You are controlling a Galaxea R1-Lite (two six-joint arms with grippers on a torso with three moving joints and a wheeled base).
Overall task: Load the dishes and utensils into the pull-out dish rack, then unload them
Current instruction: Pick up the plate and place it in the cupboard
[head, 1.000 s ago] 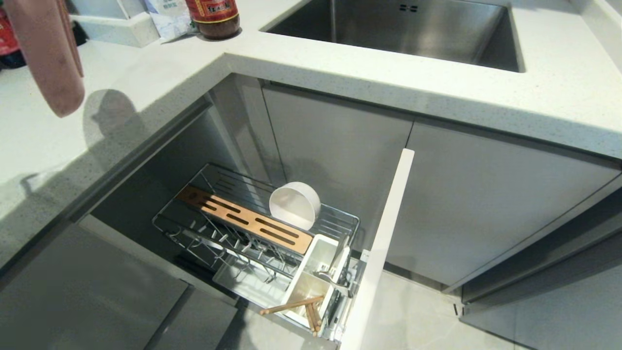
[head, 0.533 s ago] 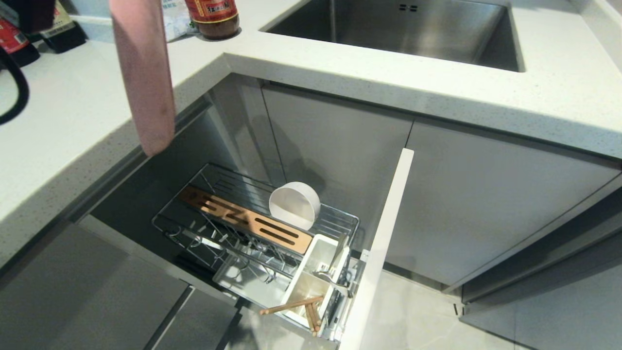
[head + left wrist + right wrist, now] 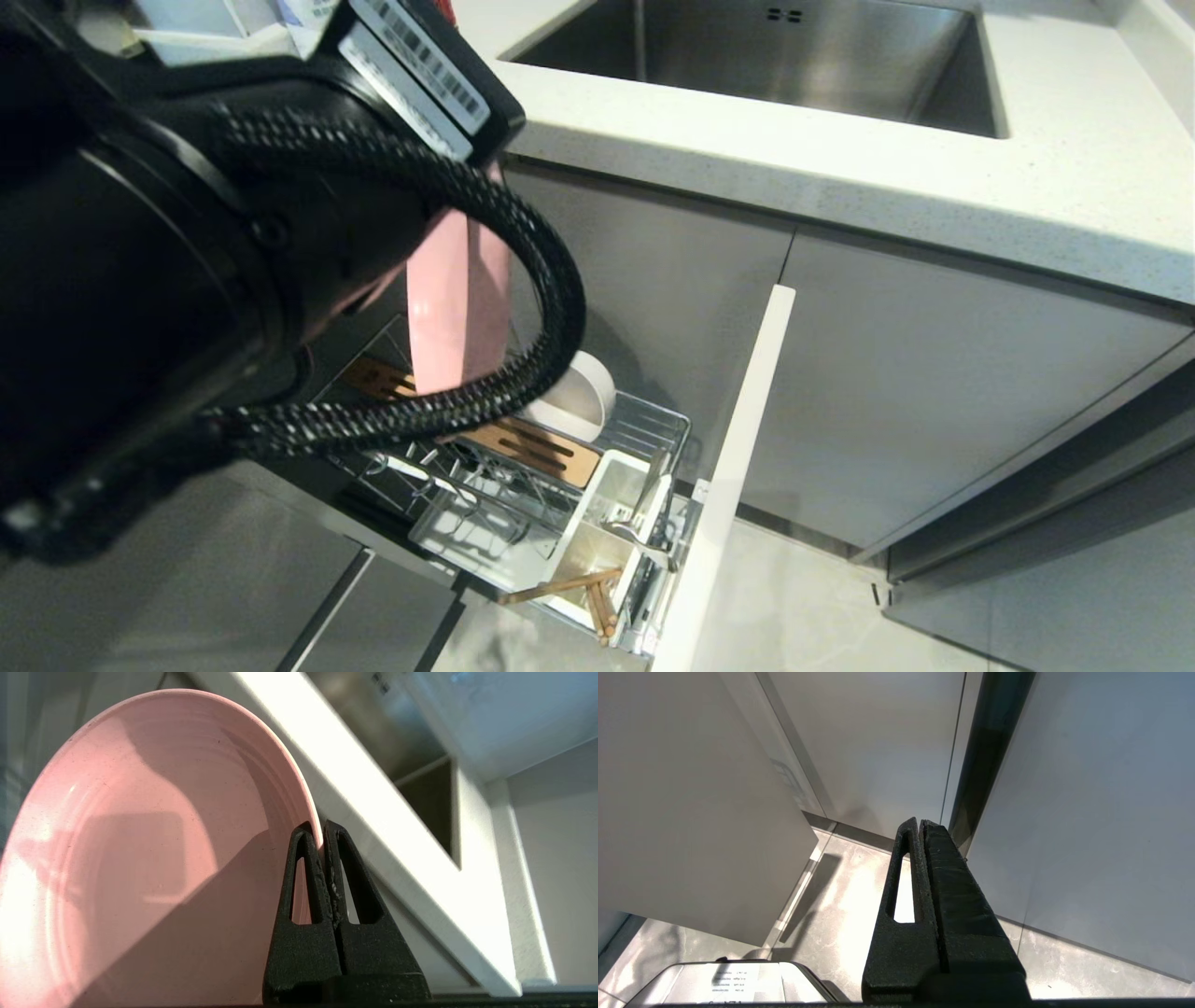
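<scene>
A: Quick status, what am I holding?

B: Left gripper (image 3: 322, 828) is clamped on the rim of the pink plate (image 3: 140, 849), plate on edge. In the head view the plate (image 3: 457, 308) hangs above the dish rack (image 3: 644, 425), over the end away from the white front panel (image 3: 738, 467). My arm blocks the left end of the rack from there, so I can't say for sure which prong slot it's lined up with.

A: How do I set it well?

B: I'd keep it upright, lower it edge-first between the plate prongs (image 3: 439, 457) beside the wooden strip (image 3: 546, 453), and release only once the rim is seated. Bowl (image 3: 574, 401) sits just past the strip, so stay off it.

A: Plate versus fingers?

B: Rim pinched between the tips; the plate spreads away to one side of them.

A: Rest?

B: Chopsticks (image 3: 560, 588) and fork (image 3: 644, 541) in the utensil cup (image 3: 607, 523). Right gripper (image 3: 920, 823) closed, empty, parked by the cabinet
</scene>
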